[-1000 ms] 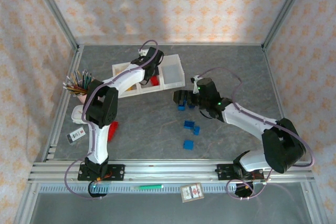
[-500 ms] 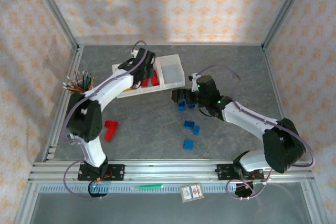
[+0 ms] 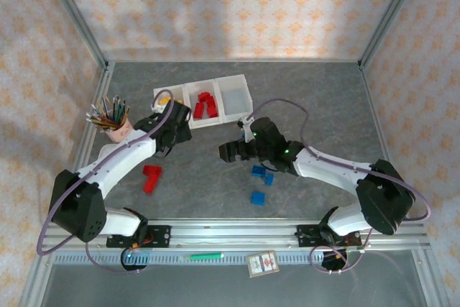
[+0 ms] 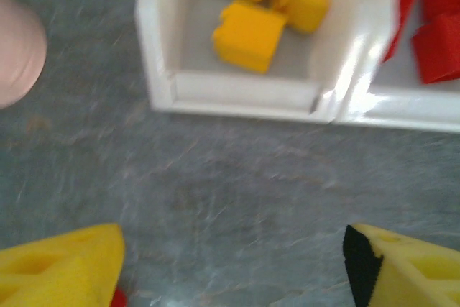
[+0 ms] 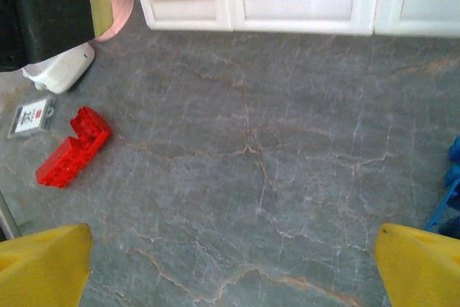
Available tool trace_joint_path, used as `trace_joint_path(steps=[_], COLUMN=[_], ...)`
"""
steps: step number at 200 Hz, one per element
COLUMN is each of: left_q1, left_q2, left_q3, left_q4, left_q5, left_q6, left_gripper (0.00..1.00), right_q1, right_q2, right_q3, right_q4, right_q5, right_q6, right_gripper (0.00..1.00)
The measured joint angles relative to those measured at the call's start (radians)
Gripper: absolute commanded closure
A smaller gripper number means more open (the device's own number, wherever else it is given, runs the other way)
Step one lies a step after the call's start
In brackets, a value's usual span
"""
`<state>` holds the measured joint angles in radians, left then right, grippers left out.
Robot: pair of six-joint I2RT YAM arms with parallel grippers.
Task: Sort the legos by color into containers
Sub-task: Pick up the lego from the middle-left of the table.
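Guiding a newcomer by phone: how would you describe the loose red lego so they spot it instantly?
Find the row of white containers at the far side of the table, then the pink pencil cup to their left. Nearer than the cup lies the red lego, the only red one outside the containers; the other loose legos are blue, to its right.

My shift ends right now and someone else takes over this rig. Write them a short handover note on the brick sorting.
Left tool: open, empty, over bare table just in front of the left bin.
Right tool: open, empty, over mid-table.
Done: yellow bricks in the left bin, red bricks in the middle bin.
Left: joined red bricks lying on the table's left side; blue bricks loose by the right arm; right bin looks empty.
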<state>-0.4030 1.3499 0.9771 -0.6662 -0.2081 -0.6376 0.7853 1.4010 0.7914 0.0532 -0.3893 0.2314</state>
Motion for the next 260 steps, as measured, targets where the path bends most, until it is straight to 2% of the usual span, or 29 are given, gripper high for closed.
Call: trace_joint_path(steps=[43,95,124,178,206,260], left_q1=[0.012,0.120,0.169,0.183,0.195,0.200], left_q2=[-0.068,-0.142,-0.177,-0.177,-0.137,-0.071], left_q3=[-0.148,-0.305,-0.372,-0.441,-0.442,-0.442], left_q4=[-0.038,-0.017,0.018,0.122,0.185,0.274], left_q5=[-0.030,-0.026,0.000,0.072,0.101,0.151], left_q6=[-0.121,-0.201,-0.232,-0.263,-0.262,-0.246], left_gripper=[0.06,0.04,0.03,0.03,0.09,0.32], right_q1=[0.031,0.032,0.032,0.032,0.032,0.032], right_q2=[0.024,0.029,0.029,0.041,0.044,0.050], right_q3=[-0.031,-0.033,-0.034,-0.034,-0.034,-0.034], right_q4=[0.017,0.040,0.042,0.042,0.042,0.042], right_q5=[0.000,0.000,0.000,0.000,0.000,0.000], right_q6=[0.004,0.012,0.016,0.019,0.020,0.030], right_gripper=[0.00,0.00,0.00,0.00,0.00,0.00])
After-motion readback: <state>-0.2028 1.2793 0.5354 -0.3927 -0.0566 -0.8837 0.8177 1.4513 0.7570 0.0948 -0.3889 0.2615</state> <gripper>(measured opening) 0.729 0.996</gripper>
